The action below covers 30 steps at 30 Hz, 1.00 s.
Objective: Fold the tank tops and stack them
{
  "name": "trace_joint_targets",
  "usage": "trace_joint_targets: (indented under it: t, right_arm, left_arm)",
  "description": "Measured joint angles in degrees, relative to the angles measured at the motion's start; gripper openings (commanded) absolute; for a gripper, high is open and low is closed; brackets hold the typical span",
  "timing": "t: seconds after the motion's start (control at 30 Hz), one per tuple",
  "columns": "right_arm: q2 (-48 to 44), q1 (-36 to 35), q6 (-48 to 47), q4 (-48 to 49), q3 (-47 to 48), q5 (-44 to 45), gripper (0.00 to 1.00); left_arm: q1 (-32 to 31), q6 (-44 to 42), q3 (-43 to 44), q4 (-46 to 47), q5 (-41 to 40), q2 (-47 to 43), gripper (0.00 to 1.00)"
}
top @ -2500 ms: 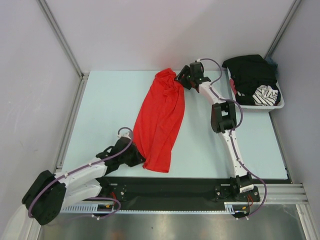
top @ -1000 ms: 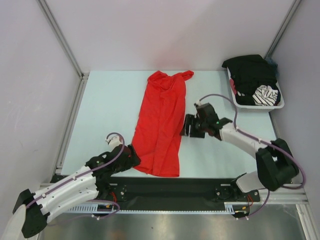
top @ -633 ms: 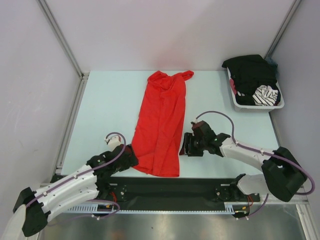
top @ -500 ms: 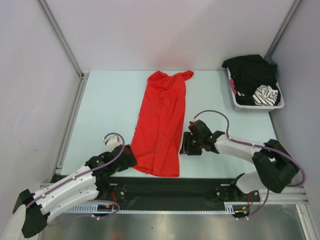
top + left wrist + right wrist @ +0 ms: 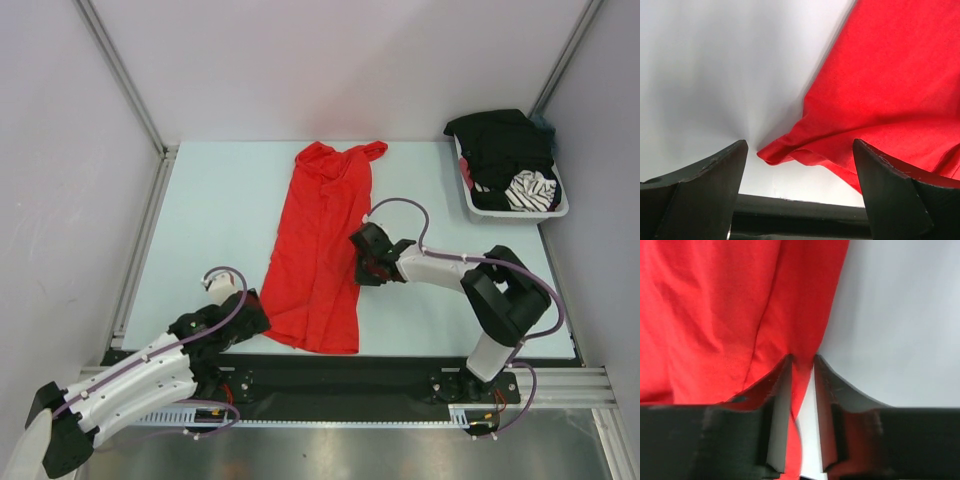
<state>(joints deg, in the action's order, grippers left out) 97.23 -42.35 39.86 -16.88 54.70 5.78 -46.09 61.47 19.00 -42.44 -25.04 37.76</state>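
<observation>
We see the red tank top (image 5: 322, 250) lying spread lengthwise down the middle of the pale tabletop (image 5: 220, 220). Its strap end is toward the far edge and its hem toward the arms' bases. It lies mostly flat, with a few long creases and some bunching at the strap end.

The left pincer (image 5: 252, 312) sits low at the near left corner of the hem. In its own wrist view the two dark fingers (image 5: 700, 190) stand wide apart, with the slightly curled corner of red cloth between them (neither finger visibly touches the fabric).

The right pincer (image 5: 362, 258) has its arm stretched across the tabletop and sits at the right-hand edge of the red tank top, about halfway along its length. From the right wrist camera we see its fingers (image 5: 780, 390) drawn close together, with a narrow strip of the garment's edge caught between the tips. So we take it as pinched shut on that edge. Bare tabletop shows just to the right of them.

The black tank top (image 5: 500, 145) lies heaped in the white basket (image 5: 560, 212) at the far right corner of the tabletop, spilling over its far rim. A black-and-white striped garment (image 5: 530, 190) lies beside it in the same basket. The two tank tops are well apart.
</observation>
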Motion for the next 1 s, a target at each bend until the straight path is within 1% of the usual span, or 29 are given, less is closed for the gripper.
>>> trace_joint_targets:
  t: [0.07, 0.1, 0.3, 0.5, 0.53, 0.57, 0.6, 0.63, 0.67, 0.7, 0.77, 0.87, 0.9, 1.0]
  right_arm:
    - [0.70, -0.31, -0.09, -0.44, 0.48, 1.40, 0.04]
    - [0.87, -0.35, -0.22, -0.74, 0.74, 2.05, 0.00]
    - [1.20, 0.33, 0.00, -2.14, 1.38, 4.37, 0.00]
    - [-0.52, 7.52, -2.45, -3.80, 0.00, 5.18, 0.01]
    - [-0.85, 8.92, -2.91, -4.13, -0.26, 5.35, 0.06]
    - [-1.14, 9.94, -3.45, -4.50, -0.48, 5.38, 0.19]
    - [-1.36, 10.91, -3.78, -4.90, -0.59, 5.42, 0.46]
    - [-1.62, 11.72, -4.02, -5.14, -0.68, 5.49, 0.54]
    - [-2.05, 12.20, -4.79, -5.16, -0.83, 5.57, 0.59]
    - [-2.64, 12.26, -5.16, -5.20, -1.16, 5.60, 0.62]
    - [-3.96, 11.78, -5.60, -5.38, -2.40, 5.18, 0.63]
    - [-7.37, 10.78, -5.40, -5.68, -5.95, 3.41, 0.59]
    - [-8.79, 10.58, -5.31, -5.90, -7.17, 2.71, 0.57]
    - [-14.95, 9.35, -4.09, -7.43, -11.43, 0.26, 0.55]
  left_arm:
    - [0.00, -0.02, 0.00, -0.15, -0.28, 0.00, 0.91]
    - [0.00, -0.02, 0.00, -0.13, -0.33, 0.04, 0.92]
    - [0.00, -0.31, -0.02, 0.55, -0.28, 1.29, 0.91]
    - [0.00, -1.20, -0.22, 4.04, 0.42, 3.52, 0.89]
    - [0.02, -1.60, -0.22, 4.59, 0.50, 3.85, 0.90]
    - [0.02, -1.88, -0.24, 5.22, 0.72, 4.00, 0.89]
    - [0.04, -2.12, -0.24, 5.70, 1.05, 4.04, 0.89]
    - [0.04, -2.34, -0.26, 6.25, 1.40, 4.15, 0.89]
    - [0.04, -2.60, -0.31, 6.88, 1.77, 4.24, 0.90]
    - [0.04, -2.84, -0.37, 7.52, 2.16, 4.28, 0.89]
    - [0.04, -3.19, -0.48, 8.26, 2.84, 4.31, 0.89]
    - [0.04, -3.63, -0.57, 9.09, 3.69, 4.37, 0.86]
    - [0.07, -3.76, -0.63, 9.38, 4.11, 4.35, 0.85]
    - [0.07, -4.50, -1.25, 10.75, 5.20, 4.15, 0.81]
